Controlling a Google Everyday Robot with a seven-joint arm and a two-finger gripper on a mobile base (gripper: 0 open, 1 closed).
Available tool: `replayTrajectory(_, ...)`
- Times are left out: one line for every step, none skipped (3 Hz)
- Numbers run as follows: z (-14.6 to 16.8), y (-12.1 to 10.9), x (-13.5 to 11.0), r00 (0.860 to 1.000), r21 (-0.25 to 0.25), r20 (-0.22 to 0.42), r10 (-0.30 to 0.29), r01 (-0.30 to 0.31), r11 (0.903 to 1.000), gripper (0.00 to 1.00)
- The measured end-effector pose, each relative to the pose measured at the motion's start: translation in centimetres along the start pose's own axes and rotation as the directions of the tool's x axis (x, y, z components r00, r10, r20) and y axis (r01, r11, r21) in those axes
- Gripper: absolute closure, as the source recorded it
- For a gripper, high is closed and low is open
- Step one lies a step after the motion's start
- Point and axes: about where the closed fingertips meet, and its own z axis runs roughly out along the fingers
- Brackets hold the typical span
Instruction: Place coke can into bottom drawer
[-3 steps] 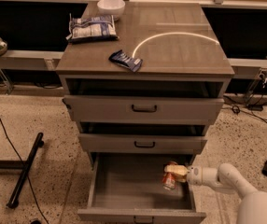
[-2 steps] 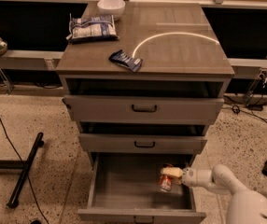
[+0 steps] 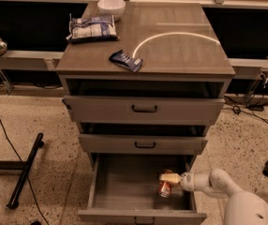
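A grey cabinet (image 3: 181, 55) stands with all three drawers pulled out, the bottom drawer (image 3: 124, 186) open widest at 6 o'clock in the frame. A white robot arm (image 3: 213, 182) reaches in from 4 o'clock. On the cabinet top, a blue snack bag (image 3: 92, 28) lies at 10 o'clock, a white bowl (image 3: 111, 6) at 11 o'clock and a small dark packet (image 3: 126, 60) near the front edge. The coke can (image 3: 164, 190) is inside the bottom drawer, toward 4 o'clock, its top clamped by the gripper (image 3: 168, 177) just above
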Motion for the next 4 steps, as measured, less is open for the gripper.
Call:
replayTrajectory(0.3,-1.2,0.3,0.999,0.082,-0.011,-0.034,0.035,0.9960,1.00)
replayTrajectory(0.0,-2.1,0.7,0.999,0.155,-0.010,-0.043,0.044,0.9869,1.00)
replayTrajectory(0.0,-3.3,1.8,1.000,0.189,-0.027,-0.016,0.021,0.9818,1.00)
replayTrajectory(0.0,-4.2,2.7,0.999,0.194,-0.043,0.006,0.002,0.9809,1.00)
